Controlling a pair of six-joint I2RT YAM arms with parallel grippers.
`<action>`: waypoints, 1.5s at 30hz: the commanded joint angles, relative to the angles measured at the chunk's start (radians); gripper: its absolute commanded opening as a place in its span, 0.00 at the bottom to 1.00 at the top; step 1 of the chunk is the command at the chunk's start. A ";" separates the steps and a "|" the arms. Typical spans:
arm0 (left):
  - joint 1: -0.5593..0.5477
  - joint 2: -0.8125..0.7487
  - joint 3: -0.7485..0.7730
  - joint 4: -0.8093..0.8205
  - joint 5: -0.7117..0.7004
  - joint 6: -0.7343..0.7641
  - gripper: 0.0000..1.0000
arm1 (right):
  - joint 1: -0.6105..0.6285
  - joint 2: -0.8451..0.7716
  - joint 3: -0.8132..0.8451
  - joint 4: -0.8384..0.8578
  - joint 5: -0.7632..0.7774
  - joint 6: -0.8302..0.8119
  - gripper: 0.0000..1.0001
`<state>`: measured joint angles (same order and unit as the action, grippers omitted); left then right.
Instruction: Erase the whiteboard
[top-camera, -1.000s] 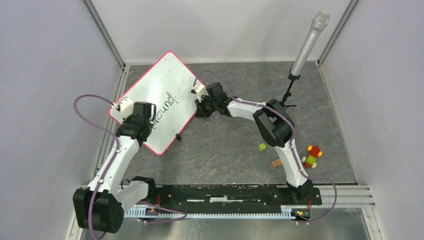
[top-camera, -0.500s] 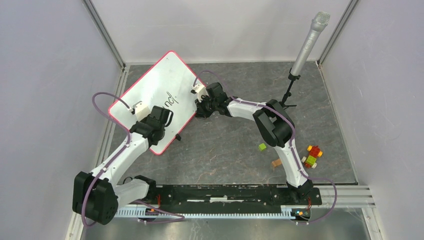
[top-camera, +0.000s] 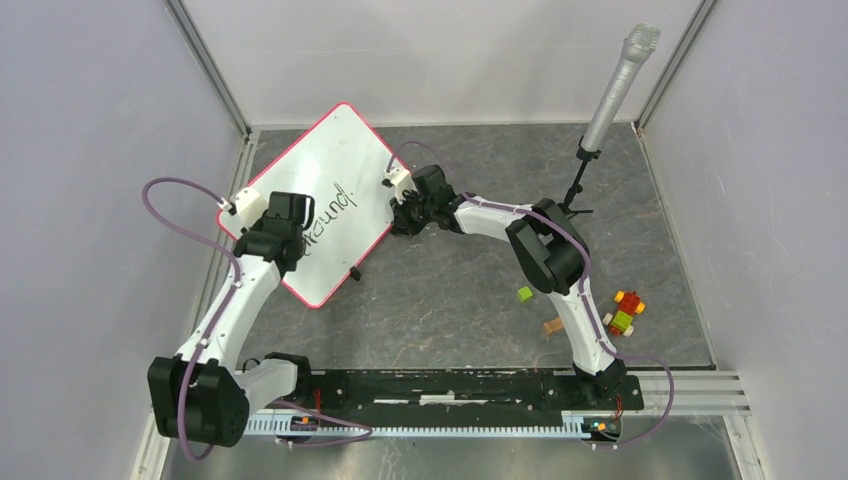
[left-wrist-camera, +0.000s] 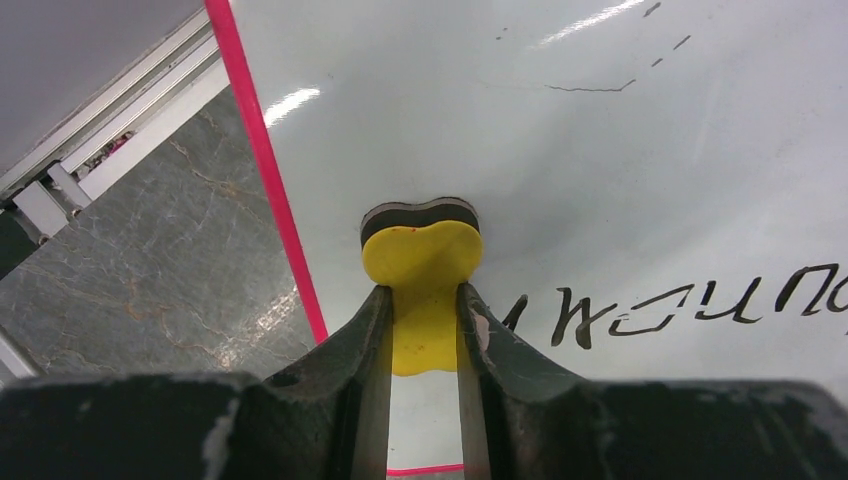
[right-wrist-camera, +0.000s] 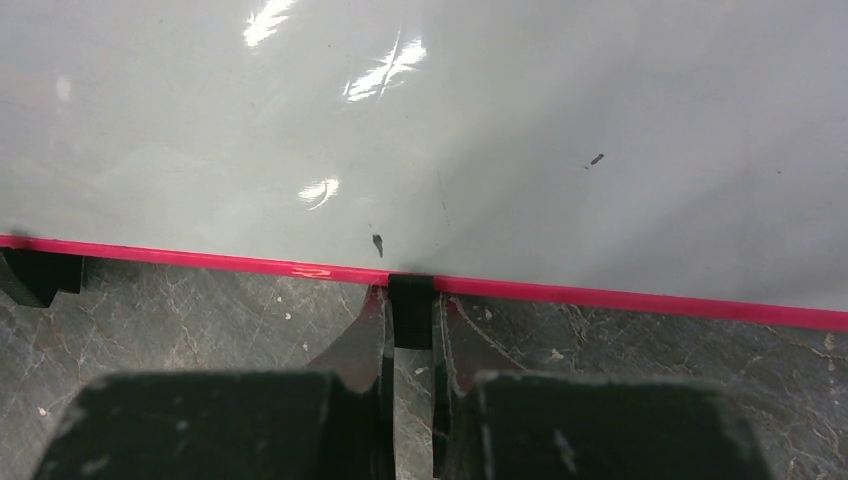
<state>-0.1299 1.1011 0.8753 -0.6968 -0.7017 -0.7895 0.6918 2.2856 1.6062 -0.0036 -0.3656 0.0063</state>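
Note:
The whiteboard (top-camera: 335, 150) lies tilted on the grey table floor, with a red-pink rim and dark handwriting (top-camera: 330, 213) across its middle. My left gripper (top-camera: 292, 235) is over the board's left part, shut on a yellow eraser (left-wrist-camera: 422, 255) with a black felt face (left-wrist-camera: 418, 212). In the left wrist view the eraser sits on the board (left-wrist-camera: 600, 150) beside the rim, just left of the handwriting (left-wrist-camera: 680, 305). My right gripper (top-camera: 402, 212) is at the board's right edge, shut on a black edge clip (right-wrist-camera: 411, 315) on the rim (right-wrist-camera: 650, 298).
A microphone on a stand (top-camera: 620, 80) rises at the back right. Loose coloured bricks (top-camera: 625, 312), a green brick (top-camera: 524, 294) and a tan block (top-camera: 553, 326) lie at the right. Another black clip (top-camera: 357, 273) sticks out of the board's near edge. Walls enclose the table.
My left gripper swung right and down over the handwriting with the eraser, then back up-left. The handwriting still shows. The right arm has not moved.

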 joint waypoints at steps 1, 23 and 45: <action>-0.041 0.050 -0.003 0.047 -0.028 0.024 0.25 | -0.037 0.006 -0.013 -0.042 0.042 0.016 0.00; -0.198 0.179 0.017 0.057 -0.078 -0.029 0.26 | -0.037 0.014 -0.006 -0.046 0.044 0.017 0.00; -0.213 0.347 0.066 0.187 0.096 0.060 0.26 | -0.037 0.011 -0.008 -0.043 0.038 0.016 0.00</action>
<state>-0.2714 1.3464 0.9775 -0.6044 -0.7044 -0.7170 0.6888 2.2864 1.6062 0.0025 -0.3565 0.0208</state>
